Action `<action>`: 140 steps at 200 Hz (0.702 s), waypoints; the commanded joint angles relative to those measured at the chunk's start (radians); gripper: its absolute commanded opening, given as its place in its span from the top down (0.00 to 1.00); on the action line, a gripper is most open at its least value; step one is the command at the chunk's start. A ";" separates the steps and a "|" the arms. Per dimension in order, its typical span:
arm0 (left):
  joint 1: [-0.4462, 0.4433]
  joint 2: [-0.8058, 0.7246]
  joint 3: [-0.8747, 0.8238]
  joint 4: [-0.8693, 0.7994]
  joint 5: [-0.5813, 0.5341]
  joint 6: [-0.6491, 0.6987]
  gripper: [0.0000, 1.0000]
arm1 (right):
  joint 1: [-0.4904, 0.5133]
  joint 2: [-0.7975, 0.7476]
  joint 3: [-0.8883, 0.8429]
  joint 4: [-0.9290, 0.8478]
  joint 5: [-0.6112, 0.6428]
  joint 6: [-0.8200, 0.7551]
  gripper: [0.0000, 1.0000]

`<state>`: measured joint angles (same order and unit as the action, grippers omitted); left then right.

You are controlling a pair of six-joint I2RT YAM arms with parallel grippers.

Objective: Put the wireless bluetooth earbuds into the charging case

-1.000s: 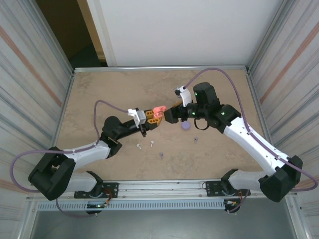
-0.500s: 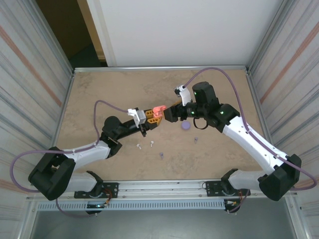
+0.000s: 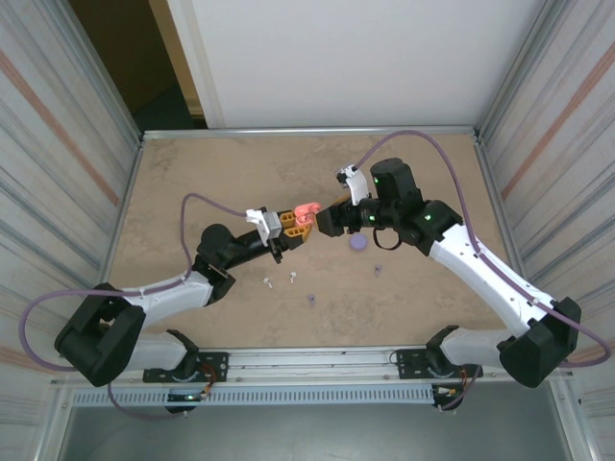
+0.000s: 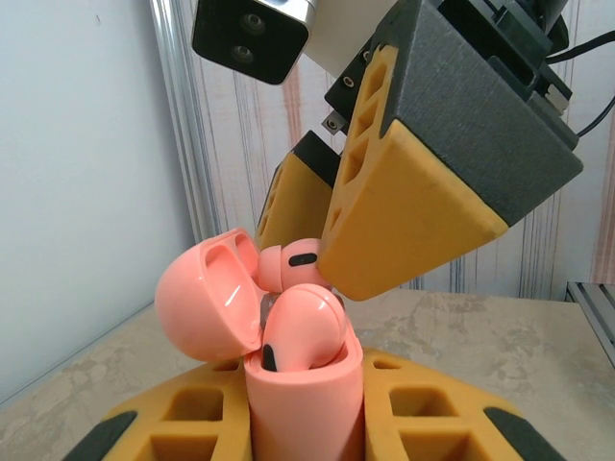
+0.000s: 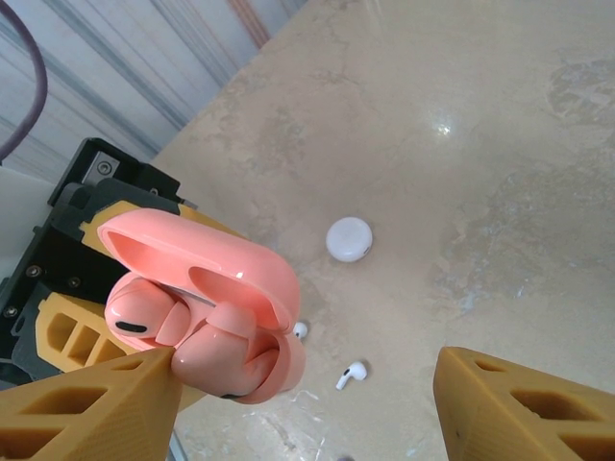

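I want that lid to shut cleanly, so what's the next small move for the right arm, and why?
Probably press down gently with the right gripper: its jaws stand open, and one coral-pink earbud sits higher than its seated twin in the open coral-pink case held by the left gripper.

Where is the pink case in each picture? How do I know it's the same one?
Top view: the pink case is near the middle of the picture.
Left wrist view: bottom middle, lid flipped open to the left.
Right wrist view: left of middle, lid open.
Shared landmark: the left hand gripping it, its orange fingers beside the case in every view.
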<state>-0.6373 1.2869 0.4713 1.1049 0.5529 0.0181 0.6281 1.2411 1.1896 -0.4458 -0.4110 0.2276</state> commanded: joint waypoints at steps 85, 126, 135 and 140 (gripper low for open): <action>-0.007 0.009 0.026 0.061 -0.018 -0.019 1.00 | -0.012 -0.042 0.007 -0.029 0.024 -0.001 0.32; -0.007 0.009 0.025 0.063 -0.018 -0.020 1.00 | -0.016 -0.042 0.007 -0.036 0.028 -0.002 0.32; -0.007 0.010 0.024 0.064 -0.019 -0.020 1.00 | -0.019 -0.044 0.007 -0.037 0.033 -0.002 0.32; -0.007 0.009 0.023 0.063 -0.021 -0.020 1.00 | -0.017 -0.046 0.007 -0.040 0.035 -0.002 0.32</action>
<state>-0.6373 1.2915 0.4713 1.1126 0.5488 0.0105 0.6167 1.2221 1.1896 -0.4656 -0.3912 0.2276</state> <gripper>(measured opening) 0.227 0.685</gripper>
